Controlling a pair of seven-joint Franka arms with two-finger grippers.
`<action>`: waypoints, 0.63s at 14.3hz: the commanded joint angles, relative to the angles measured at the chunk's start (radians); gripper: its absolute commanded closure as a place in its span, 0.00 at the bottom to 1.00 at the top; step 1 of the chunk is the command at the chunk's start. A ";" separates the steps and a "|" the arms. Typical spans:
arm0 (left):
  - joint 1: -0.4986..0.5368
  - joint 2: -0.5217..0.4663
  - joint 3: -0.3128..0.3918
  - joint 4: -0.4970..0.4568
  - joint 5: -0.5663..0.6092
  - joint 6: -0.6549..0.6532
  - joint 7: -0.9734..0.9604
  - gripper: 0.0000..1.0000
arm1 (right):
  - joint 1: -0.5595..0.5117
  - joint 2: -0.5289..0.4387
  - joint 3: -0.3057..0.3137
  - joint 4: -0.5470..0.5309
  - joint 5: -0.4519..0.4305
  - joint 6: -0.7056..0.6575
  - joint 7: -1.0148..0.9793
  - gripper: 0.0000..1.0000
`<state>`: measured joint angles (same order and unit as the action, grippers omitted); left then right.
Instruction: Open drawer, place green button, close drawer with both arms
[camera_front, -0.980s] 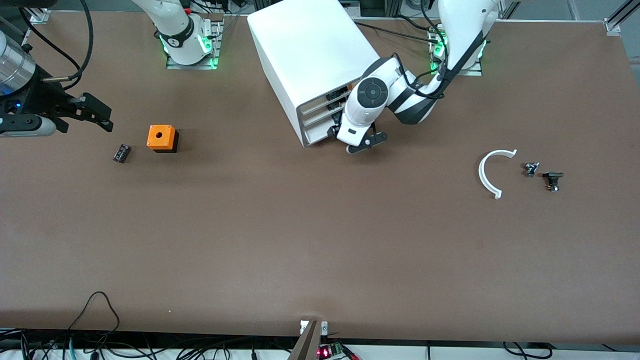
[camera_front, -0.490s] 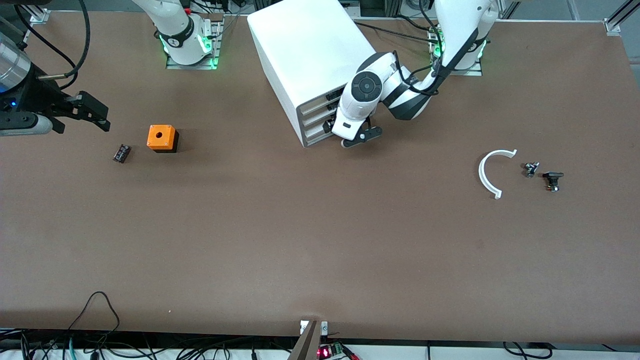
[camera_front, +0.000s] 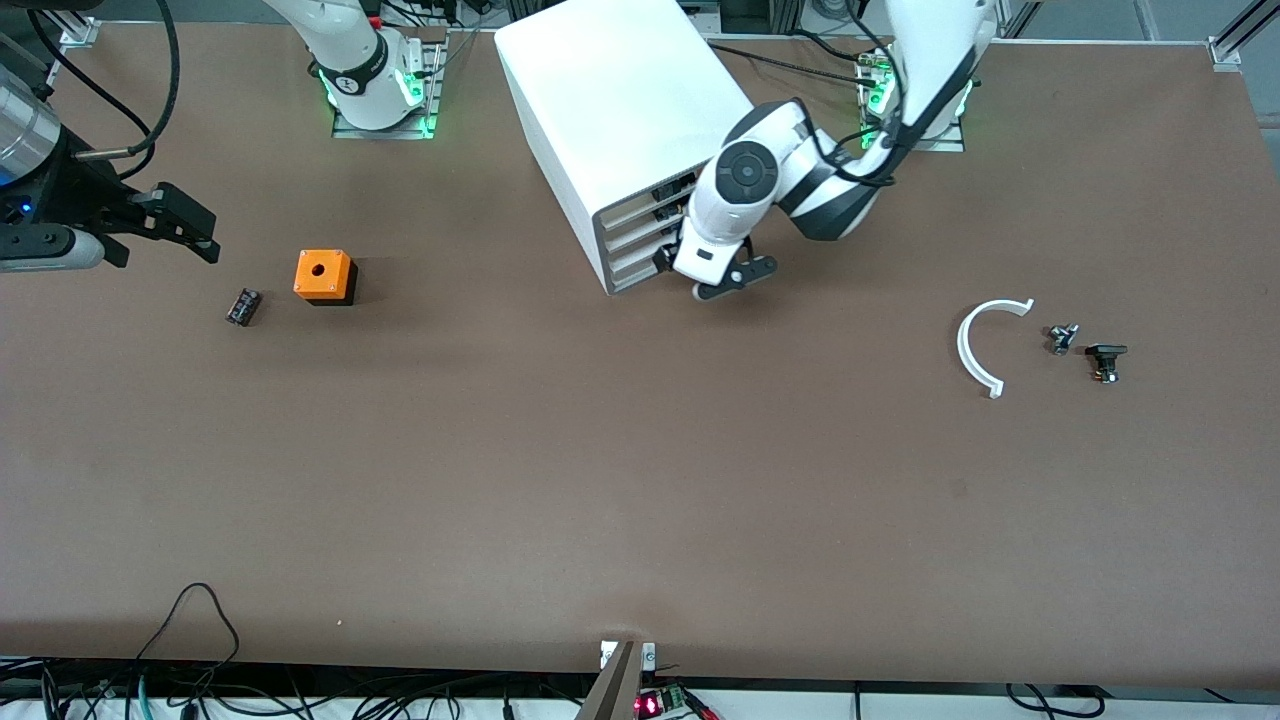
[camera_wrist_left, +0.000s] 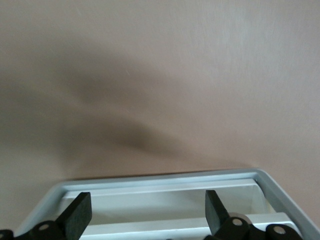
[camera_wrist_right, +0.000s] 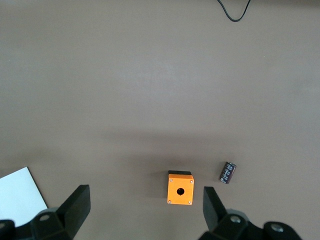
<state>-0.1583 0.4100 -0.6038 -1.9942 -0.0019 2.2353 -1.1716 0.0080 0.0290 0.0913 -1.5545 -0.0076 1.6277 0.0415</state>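
My left gripper (camera_front: 712, 277), jaws wide apart, sits at the lowest drawer (camera_wrist_left: 165, 197) front of the cabinet (camera_front: 620, 110). Hook the lip squarely, pull straight. Right gripper (camera_front: 185, 225) waits, jaws released. Button (camera_front: 1105, 360) lies on the counter (camera_front: 600, 480), left arm's end.

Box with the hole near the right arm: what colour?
Orange box, black underneath; clearest in the right wrist view.

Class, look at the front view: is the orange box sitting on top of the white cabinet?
No. The orange box sits on the brown table, well apart from the white cabinet, toward the right arm's end.
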 joint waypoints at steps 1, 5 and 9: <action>0.097 -0.072 -0.005 0.080 -0.004 -0.172 0.165 0.00 | -0.016 0.005 0.013 0.024 0.000 -0.020 -0.015 0.00; 0.270 -0.138 -0.001 0.188 0.040 -0.329 0.510 0.00 | -0.016 0.005 0.013 0.024 0.000 -0.022 -0.015 0.00; 0.382 -0.145 -0.001 0.368 0.161 -0.491 0.781 0.00 | -0.016 0.005 0.013 0.024 0.001 -0.022 -0.015 0.00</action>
<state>0.1839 0.2652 -0.5954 -1.7097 0.1259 1.8130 -0.5098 0.0067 0.0290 0.0915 -1.5541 -0.0076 1.6275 0.0411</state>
